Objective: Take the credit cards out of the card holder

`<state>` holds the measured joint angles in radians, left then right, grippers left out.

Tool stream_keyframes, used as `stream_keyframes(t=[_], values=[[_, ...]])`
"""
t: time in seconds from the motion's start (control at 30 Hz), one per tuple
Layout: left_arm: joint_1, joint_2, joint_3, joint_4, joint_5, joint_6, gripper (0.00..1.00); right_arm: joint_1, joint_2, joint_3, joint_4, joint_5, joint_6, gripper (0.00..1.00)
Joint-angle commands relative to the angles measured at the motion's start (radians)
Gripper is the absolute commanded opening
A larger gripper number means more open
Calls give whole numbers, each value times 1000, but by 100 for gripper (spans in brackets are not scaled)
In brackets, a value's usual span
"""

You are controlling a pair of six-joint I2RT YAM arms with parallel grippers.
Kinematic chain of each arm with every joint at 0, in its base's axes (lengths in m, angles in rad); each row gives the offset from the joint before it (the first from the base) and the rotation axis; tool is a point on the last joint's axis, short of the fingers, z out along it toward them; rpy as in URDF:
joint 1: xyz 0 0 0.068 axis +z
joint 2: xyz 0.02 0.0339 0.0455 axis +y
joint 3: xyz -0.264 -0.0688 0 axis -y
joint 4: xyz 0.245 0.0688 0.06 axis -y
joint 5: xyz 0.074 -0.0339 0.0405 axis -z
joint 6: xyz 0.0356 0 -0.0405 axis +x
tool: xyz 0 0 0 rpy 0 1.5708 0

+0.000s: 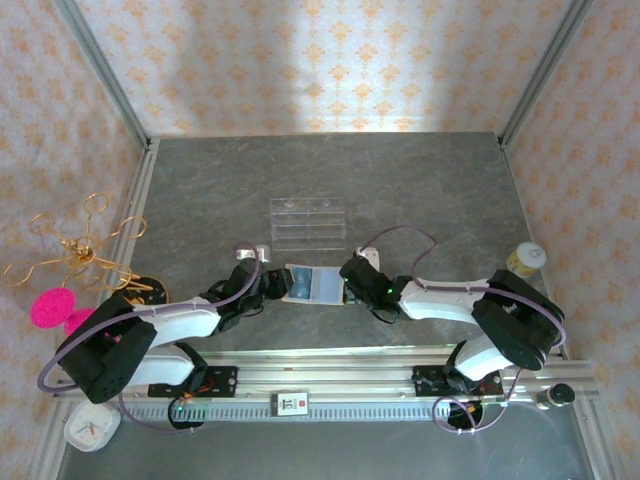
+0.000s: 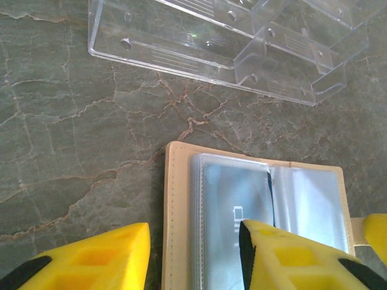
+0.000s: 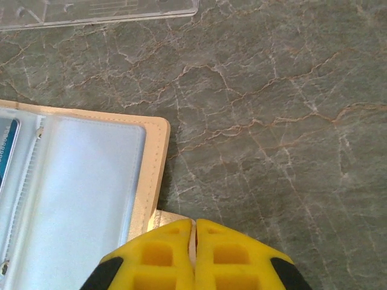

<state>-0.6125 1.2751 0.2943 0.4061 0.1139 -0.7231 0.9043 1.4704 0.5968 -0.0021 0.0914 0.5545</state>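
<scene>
Left claw (image 2: 193, 241), half-open astride the card holder (image 2: 178, 211), should pinch the credit card (image 2: 233, 196) squarely while right claw (image 3: 193, 228) clamps the tab (image 3: 165, 215).

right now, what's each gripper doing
left gripper: open, straddling an edge of the card holder
right gripper: shut on the snap tab of the card holder
</scene>
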Motion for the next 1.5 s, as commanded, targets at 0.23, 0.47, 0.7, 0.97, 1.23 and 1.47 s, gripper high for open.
stream_keyframes(t=[0.23,0.47,0.7,0.97,1.23,1.47], values=[[11,90,86,24,-23,74,55,-18,59,19,40,23,-54,0],[11,108,61,103,21,77,51,-19,71,17,48,14,-63,0],[-37,46,65,22,-80,111,46,-24,34,12,47,24,-75,36],[-75,-1,83,-20,-134,122,46,-27,-96,14,-8,62,-61,53],[-47,-18,82,-41,-150,96,43,-23,-191,38,97,-210,-104,50],[-46,-105,79,-93,-144,90,49,7,-32,93,100,-202,-53,48]])
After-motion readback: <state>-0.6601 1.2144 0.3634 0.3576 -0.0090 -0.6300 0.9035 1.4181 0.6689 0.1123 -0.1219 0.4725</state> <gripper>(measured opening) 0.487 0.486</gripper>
